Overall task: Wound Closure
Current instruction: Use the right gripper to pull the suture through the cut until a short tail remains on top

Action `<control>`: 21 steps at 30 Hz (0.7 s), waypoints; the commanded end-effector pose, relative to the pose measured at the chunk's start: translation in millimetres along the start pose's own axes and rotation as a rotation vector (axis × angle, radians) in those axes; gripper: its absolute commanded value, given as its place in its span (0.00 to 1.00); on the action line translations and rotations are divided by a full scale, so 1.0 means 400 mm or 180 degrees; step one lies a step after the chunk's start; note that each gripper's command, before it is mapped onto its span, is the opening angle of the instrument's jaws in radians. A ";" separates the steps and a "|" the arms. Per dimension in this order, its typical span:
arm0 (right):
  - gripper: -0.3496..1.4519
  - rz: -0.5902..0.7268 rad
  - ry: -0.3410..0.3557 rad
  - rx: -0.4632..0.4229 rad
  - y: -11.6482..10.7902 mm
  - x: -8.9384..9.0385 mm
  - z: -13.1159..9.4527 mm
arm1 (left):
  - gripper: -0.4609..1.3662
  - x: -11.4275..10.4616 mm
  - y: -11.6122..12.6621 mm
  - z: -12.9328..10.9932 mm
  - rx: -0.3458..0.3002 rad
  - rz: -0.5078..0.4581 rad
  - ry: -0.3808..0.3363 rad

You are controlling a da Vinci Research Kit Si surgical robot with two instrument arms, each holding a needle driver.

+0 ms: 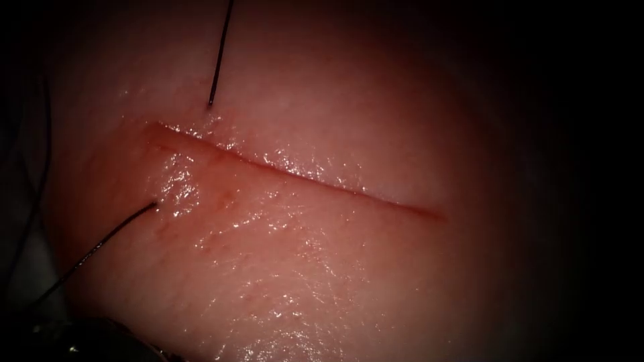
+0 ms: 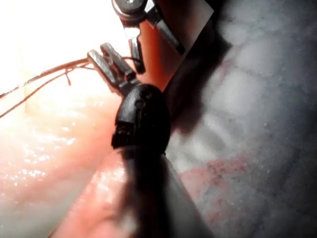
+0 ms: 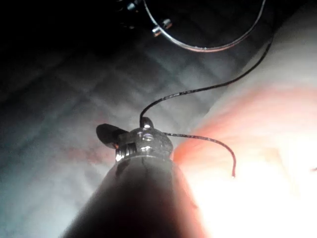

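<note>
Two tools are at work off to the side of the tissue, and one stitch of thread already crosses the cut near its left end. One strand enters above the cut and one comes out below it.

Your right tool stands with its jaws spread wide, as seen from the left wrist. In its own wrist view the thread lies across its tip, and nothing looks clamped. Your left tool sits just ahead of the right one. A strand runs up to its tip, but I cannot tell whether it grips that strand, the needle or nothing.

The needle hangs just beyond the right tool's tip, close beside the left tool. It is over the pale cloth and not in the tissue.

My judgement is that you are between the first bite and securing it. The stitch is placed but slack, with no knot at the cut. The next move calls for a sure hold on the needle or the strand near it. It also needs a watch on the strand into the tissue, which curls just beside the right tool's wrist.

The count is one cut, one needle, two tools and two strands at the tissue.
</note>
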State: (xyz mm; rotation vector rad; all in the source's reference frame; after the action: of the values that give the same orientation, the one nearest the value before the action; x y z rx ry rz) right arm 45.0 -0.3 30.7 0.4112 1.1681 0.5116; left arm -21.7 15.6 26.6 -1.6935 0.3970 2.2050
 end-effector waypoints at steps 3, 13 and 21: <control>0.85 -0.0093 0.0015 -0.0029 0.0019 0.0011 -0.0042 | 0.06 -0.0004 -0.0023 0.0005 0.0032 0.0019 -0.0016; 0.86 -0.0474 0.0057 -0.0180 0.0104 0.0040 -0.0206 | 0.06 -0.0056 -0.0126 0.0023 0.0118 -0.0026 0.0000; 0.84 -0.0482 0.0096 -0.0291 0.0168 0.0009 -0.0289 | 0.06 -0.0143 -0.0201 0.0016 0.0229 -0.0025 -0.0111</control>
State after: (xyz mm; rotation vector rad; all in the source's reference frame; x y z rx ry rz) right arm 32.8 6.1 30.4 0.2301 1.1876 0.4405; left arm -17.3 22.8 32.4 -1.6090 0.4649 2.1823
